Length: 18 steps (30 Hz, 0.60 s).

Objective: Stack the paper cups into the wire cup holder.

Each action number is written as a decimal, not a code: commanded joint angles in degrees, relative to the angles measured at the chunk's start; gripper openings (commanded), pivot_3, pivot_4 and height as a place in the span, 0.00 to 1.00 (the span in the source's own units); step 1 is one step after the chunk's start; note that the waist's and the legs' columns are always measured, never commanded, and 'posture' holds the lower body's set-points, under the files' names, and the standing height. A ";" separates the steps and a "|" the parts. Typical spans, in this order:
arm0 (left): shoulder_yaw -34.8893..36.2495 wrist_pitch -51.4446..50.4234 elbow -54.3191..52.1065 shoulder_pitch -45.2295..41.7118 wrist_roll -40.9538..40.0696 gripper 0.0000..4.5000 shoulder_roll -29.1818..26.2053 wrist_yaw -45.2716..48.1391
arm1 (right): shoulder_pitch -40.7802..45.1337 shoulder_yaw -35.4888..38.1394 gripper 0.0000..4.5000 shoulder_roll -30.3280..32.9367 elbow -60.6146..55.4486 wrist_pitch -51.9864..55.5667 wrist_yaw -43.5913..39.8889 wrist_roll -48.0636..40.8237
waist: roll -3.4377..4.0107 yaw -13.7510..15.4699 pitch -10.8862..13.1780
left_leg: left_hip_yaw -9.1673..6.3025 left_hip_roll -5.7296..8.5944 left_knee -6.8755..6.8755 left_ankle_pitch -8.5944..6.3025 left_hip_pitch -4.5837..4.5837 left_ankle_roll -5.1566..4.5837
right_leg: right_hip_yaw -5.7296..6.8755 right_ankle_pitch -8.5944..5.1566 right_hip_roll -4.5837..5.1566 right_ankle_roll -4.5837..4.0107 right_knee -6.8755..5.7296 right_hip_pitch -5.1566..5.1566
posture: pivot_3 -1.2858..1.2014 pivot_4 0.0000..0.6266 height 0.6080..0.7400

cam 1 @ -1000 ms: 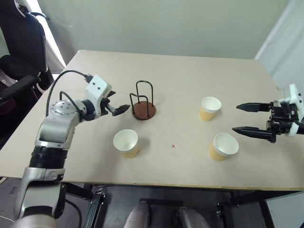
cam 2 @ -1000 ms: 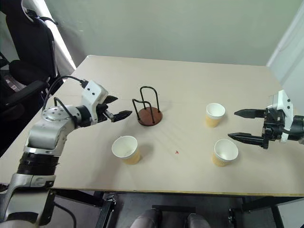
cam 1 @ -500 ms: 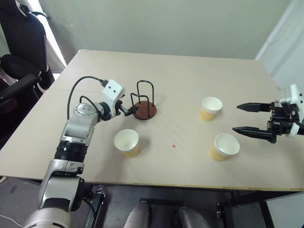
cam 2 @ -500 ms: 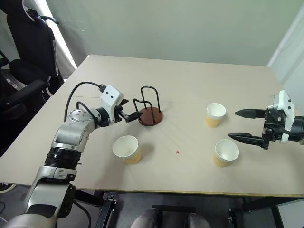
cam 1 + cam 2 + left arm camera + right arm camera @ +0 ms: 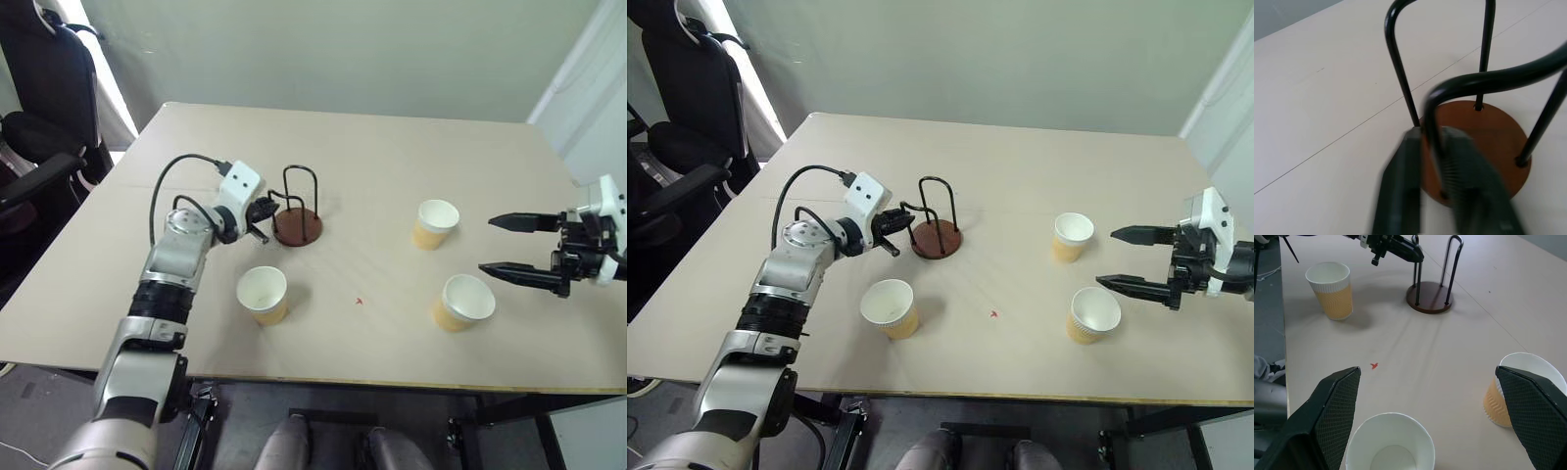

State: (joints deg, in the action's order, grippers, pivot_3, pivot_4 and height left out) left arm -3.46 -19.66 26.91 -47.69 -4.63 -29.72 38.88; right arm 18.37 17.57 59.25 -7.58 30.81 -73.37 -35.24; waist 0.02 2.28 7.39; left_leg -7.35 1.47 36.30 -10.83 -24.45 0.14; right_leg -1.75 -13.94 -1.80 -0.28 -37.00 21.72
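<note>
Left gripper (image 5: 1432,147) clamped on wire cup holder (image 5: 297,226) loop (steadying it, likely); right gripper (image 5: 507,245) wide open, empty, near paper cups (image 5: 464,301) on counter (image 5: 392,157).

Left claw (image 5: 898,235) pinched (arm outstretched) — right claw (image 5: 1129,258) agape.

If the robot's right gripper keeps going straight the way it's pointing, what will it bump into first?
Probably nothing soon. The open right gripper points across the table between two paper cups: the far paper cup and the near paper cup. Beyond them stands the wire cup holder, though depth is uncertain.
</note>
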 commanded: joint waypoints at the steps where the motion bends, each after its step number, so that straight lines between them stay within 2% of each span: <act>1: 0.32 1.05 -0.56 -1.07 0.90 0.01 -0.42 -0.08 | 0.13 2.80 1.00 1.43 -1.61 0.11 0.40 -1.15 | 0.00 -0.04 0.00 | 0.03 0.00 0.00 -0.04 0.03 -0.09 | -0.05 0.01 0.00 0.02 0.00 0.00 | 0.52 0.24 1.00; 7: 0.70 0.61 -1.73 -1.00 0.57 0.01 -0.86 0.31 | 1.01 2.20 1.00 1.56 -1.33 0.33 0.46 -1.18 | 0.00 -0.04 0.00 | 0.04 0.02 0.06 -0.06 0.00 -0.34 | -0.09 0.09 0.00 0.15 -0.02 0.00 | 0.52 0.24 1.00; 12: 3.26 -2.80 -6.20 -3.31 -3.71 0.01 -2.96 4.68 | 1.47 2.12 1.00 1.95 -0.98 0.37 0.22 -1.10 | -0.02 -0.03 0.02 | 0.04 0.04 0.16 -0.05 -0.07 -0.35 | -0.11 0.13 0.00 0.22 -0.01 0.02 | 0.52 0.24 1.00; 15: 4.45 -7.32 -10.65 -5.26 -7.52 0.01 -5.70 9.78 | 1.51 2.31 1.00 2.27 -0.77 0.27 0.11 -1.11 | -0.10 0.02 0.07 | 0.03 0.04 0.22 -0.04 -0.23 -0.34 | -0.10 0.15 0.00 0.24 -0.01 0.13 | 0.52 0.24 1.00; 18: 5.20 -10.19 -13.40 -7.36 -9.45 0.01 -11.46 15.10 | 0.62 3.00 1.00 2.34 -0.89 0.01 0.11 -1.06 | -0.10 0.03 0.07 | 0.03 0.06 0.37 0.08 -0.48 -0.13 | -0.11 0.19 0.00 0.27 0.01 0.32 | 0.52 0.24 1.00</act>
State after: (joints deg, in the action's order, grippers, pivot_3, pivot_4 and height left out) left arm -0.87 -28.60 16.89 -52.84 -12.31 -38.67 51.36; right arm 18.77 17.59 60.27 -7.51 31.47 -73.14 -35.50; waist -0.08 2.31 7.46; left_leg -7.31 1.54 36.67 -10.76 -24.96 0.00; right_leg -1.87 -13.75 -1.79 -0.01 -36.96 22.04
